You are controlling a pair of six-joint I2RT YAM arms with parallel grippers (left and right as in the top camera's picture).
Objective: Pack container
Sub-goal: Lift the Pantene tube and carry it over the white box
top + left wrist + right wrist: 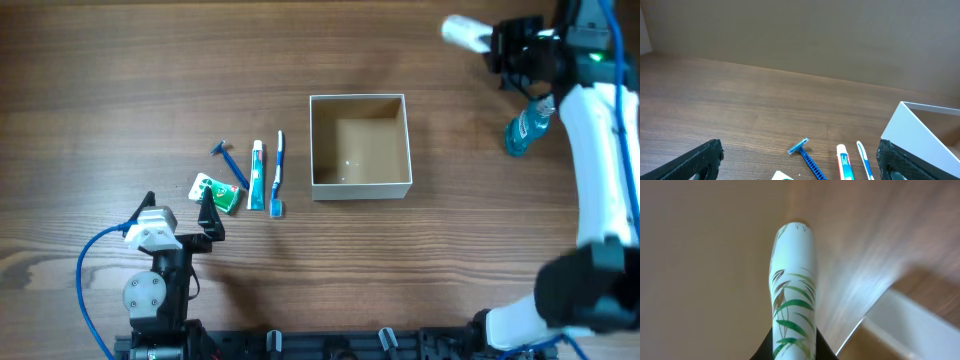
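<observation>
**Overhead and wrist views.** The small square open-topped box with white walls and a tan cardboard floor (361,190) stood mid-table on the brown wooden table (120,80). The right gripper (497,42), beyond the box's far right corner, pinched a white tube printed with green leaves (792,295). The left gripper (180,210), jaws spread wide, sat near a blue disposable razor (230,163) and a white-and-blue toothbrush (279,170).

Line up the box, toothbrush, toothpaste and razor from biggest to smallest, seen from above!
1. box
2. toothbrush and toothpaste: about alike; the toothbrush is longer, the toothpaste is fatter
3. razor
</observation>
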